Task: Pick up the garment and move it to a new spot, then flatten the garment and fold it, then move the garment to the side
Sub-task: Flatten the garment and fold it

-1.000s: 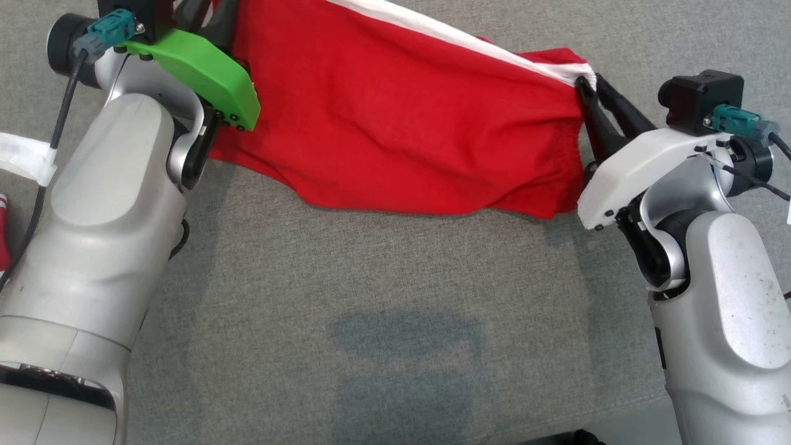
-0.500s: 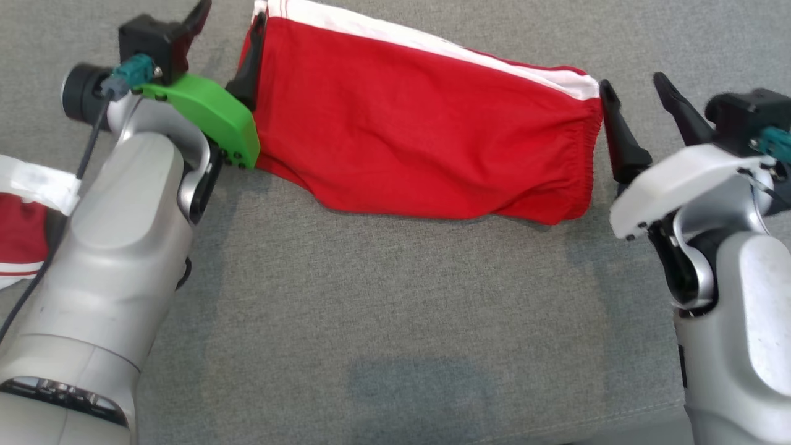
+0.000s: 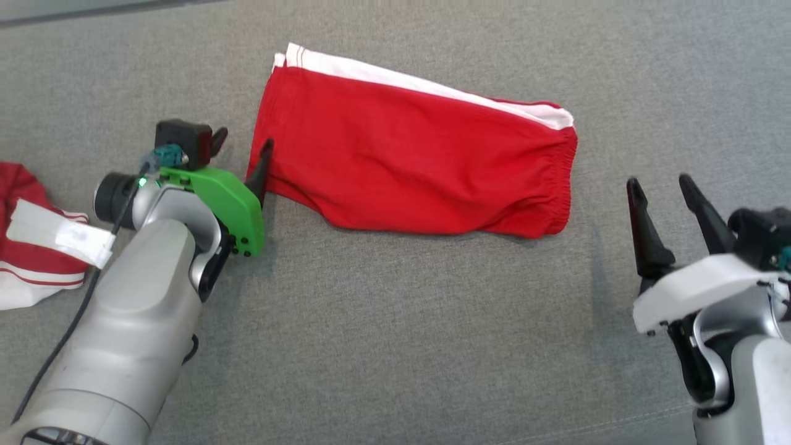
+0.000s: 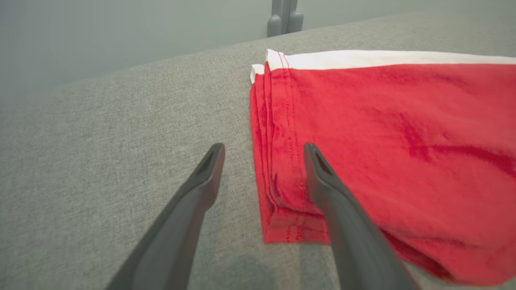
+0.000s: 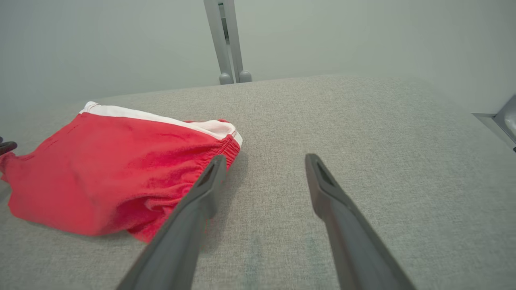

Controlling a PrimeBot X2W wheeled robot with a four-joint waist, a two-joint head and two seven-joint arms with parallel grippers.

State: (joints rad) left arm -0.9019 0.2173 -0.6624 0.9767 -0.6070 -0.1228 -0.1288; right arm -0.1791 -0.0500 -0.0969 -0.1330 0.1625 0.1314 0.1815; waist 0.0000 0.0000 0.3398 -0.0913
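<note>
The garment (image 3: 414, 154) is a pair of red shorts with a white side stripe. It lies folded and flat on the grey fabric surface (image 3: 395, 334). My left gripper (image 3: 245, 138) stands open at the garment's left hem. In the left wrist view, the left gripper (image 4: 264, 147) has one finger over the garment (image 4: 383, 141) and the other over bare fabric. My right gripper (image 3: 659, 182) is open and apart from the elastic waistband, to its right. The right wrist view shows the right gripper (image 5: 266, 158) with nothing between its fingers and the garment (image 5: 113, 161) off to the left.
Another red and white cloth (image 3: 31, 266) lies at the left edge of the head view, beside a white tag (image 3: 59, 232) on my left arm's cable. A grey post (image 5: 227, 40) stands behind the surface's far edge. A metal fitting (image 5: 504, 119) sits at the right.
Both grippers have opened and let go of the garment's ends, and the right one has drawn back from it. The garment now lies flat on the surface. The head view has also shifted.
</note>
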